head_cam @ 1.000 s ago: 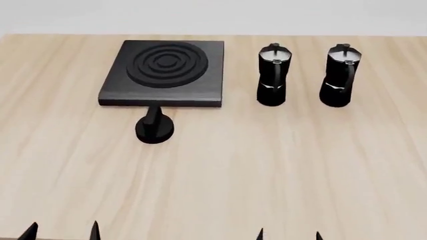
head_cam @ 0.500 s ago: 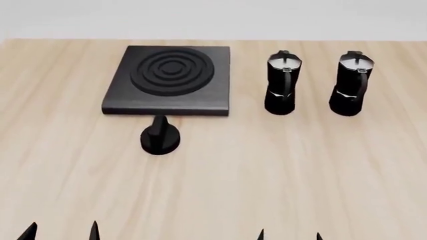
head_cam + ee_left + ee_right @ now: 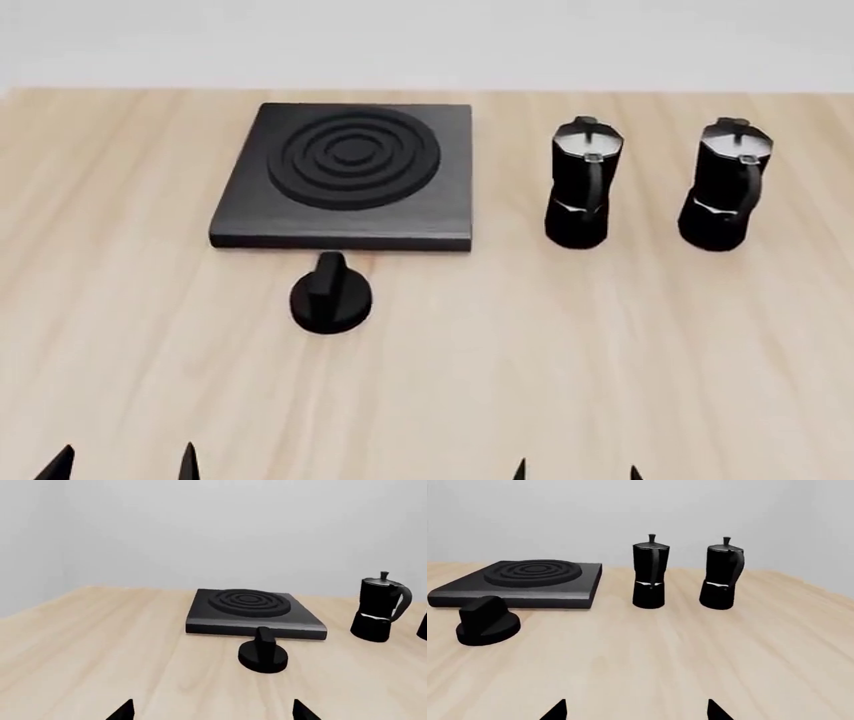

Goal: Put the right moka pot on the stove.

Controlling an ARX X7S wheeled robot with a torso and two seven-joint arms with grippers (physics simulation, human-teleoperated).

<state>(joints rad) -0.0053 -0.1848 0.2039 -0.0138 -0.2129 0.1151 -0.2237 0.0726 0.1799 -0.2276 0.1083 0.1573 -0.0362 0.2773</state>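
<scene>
The right moka pot stands upright at the far right of the wooden table, also in the right wrist view. The other moka pot stands to its left, and shows in the left wrist view. The stove lies flat at the far left-centre. My left gripper and right gripper are open and empty at the near edge, far from the pots. Only their fingertips show.
A small black oval knob sits on the table just in front of the stove. The wooden table stretches bare between the grippers and the objects. A pale wall lies behind.
The head view has shifted: stove, knob and both pots now sit lower and further right in the frame. The gripper tips stay at the bottom edge.
</scene>
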